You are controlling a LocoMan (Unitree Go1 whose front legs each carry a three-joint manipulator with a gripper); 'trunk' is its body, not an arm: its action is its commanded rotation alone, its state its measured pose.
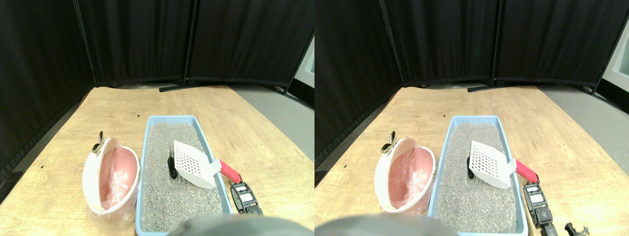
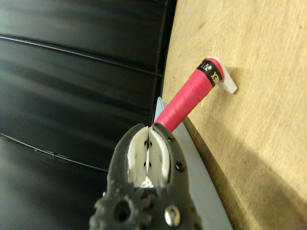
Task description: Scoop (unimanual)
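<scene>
Wooden floor point(image 1: 236, 123), black curtains point(image 1: 147, 39) behind. One litter tray point(image 1: 143, 162), one scoop point(image 1: 194, 164) over it, ahead of the pincer point(image 1: 235, 186); one pink bin point(image 1: 115, 177) left of the tray. Pincer state: closed.

- This looks like a lab or test area set up for trials, not a home.
- Black curtain panels point(image 1: 147, 39) on metal stands close off the far side and the left.
- A light wooden board point(image 1: 64, 147) serves as the work floor, laid over grey carpet point(image 1: 275, 108) that shows at the far right.
- A doorway or pale wall point(image 1: 308, 59) shows past the panels on the right.
</scene>
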